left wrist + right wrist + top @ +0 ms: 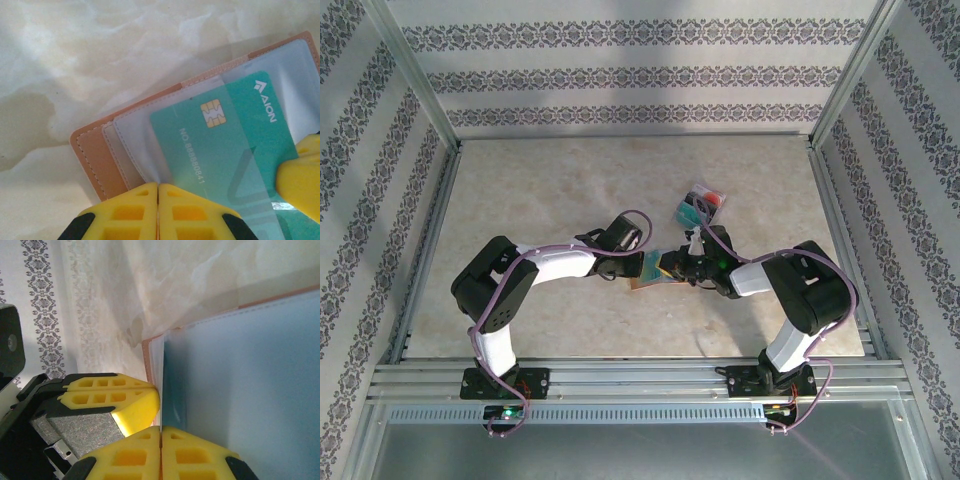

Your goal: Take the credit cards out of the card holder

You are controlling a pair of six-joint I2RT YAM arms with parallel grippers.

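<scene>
Judged mid-extraction: drawing 1 teal card [220,150] out of the card holder [92,155], spread open on the surface [570,180] between the 2 arms. Visible through the card holder's clear pocket, chip and printed number included, so not yet free.

Beyond the card holder, off its far right corner: a small loose pile [701,205] in teal and red, apparently cards already taken out; too small to count.

Left end effector [158,192]: closed tight, no gap between the yellow fingers [130,210], fingertips on the card holder's grey inner pockets. Apparently serving as the anchor.

Right end effector [161,437]: likewise closed, fingertips pressed together at the card holder's opposite side, seemingly nipping the teal card's edge at the pocket mouth. Cannot tell for certain whether gripping the card alone or the pocket film as well.

Next move, as a judgement: open the left end effector; pull the right end effector straight away from the card holder, in line with the pocket, low and slow, sliding the card rather than dragging the holder or bending the plastic. Afterwards, carry over to the pile beyond the card holder and let go. Main risks: a thin pinch slipping off the card's edge, or the card holder lifting along with it.
</scene>
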